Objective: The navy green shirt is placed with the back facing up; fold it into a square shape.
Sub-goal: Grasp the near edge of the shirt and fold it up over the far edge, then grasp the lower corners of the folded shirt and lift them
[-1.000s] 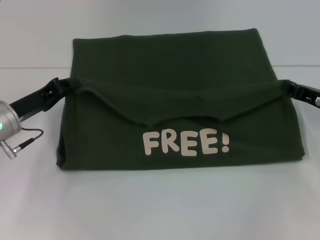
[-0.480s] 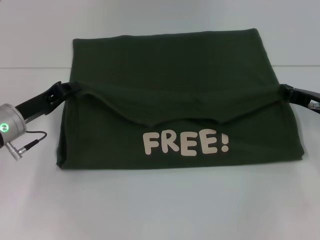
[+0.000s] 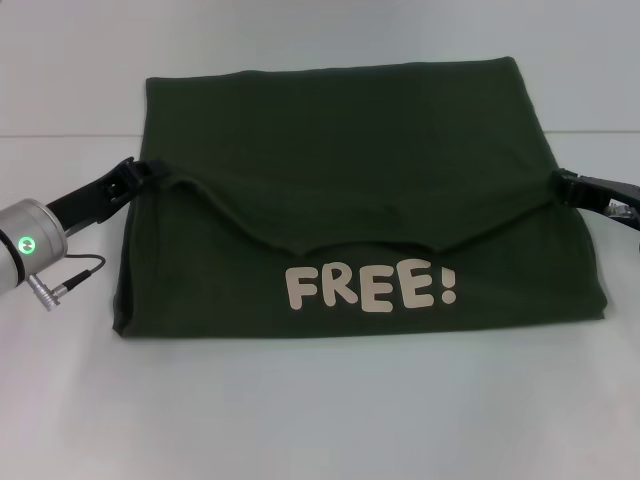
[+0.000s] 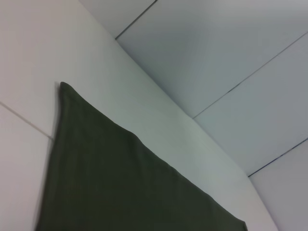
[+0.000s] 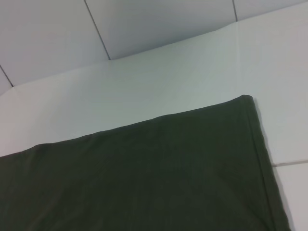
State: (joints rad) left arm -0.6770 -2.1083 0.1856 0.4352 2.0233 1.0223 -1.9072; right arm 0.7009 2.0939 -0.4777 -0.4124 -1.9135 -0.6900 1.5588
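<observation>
On the white tabletop point(image 3: 320, 410) lies the navy green shirt point(image 3: 350, 130), partly folded: its near portion is turned over the rest, so the cream letters "FREE!" point(image 3: 372, 288) face up near the front edge. The folded layer's upper edge sags in a shallow V across the middle, with plain dark cloth beyond it reaching toward the far side of the table.

Left gripper point(image 3: 143, 171) sits at the shirt's left edge, pressed together on the corner of the folded layer. Its silver wrist section with a green indicator light point(image 3: 27, 242) and a thin cable point(image 3: 68, 272) is above the table to the left. Right gripper point(image 3: 565, 183) is at the shirt's right edge, likewise pinching the opposite corner of the fold.

A thin seam line point(image 3: 60, 136) crosses the surface behind the left arm. Both wrist views show a far corner of the shirt flat on the white surface, and beyond it a pale wall point(image 5: 159, 24) of large panels with dark joints.
</observation>
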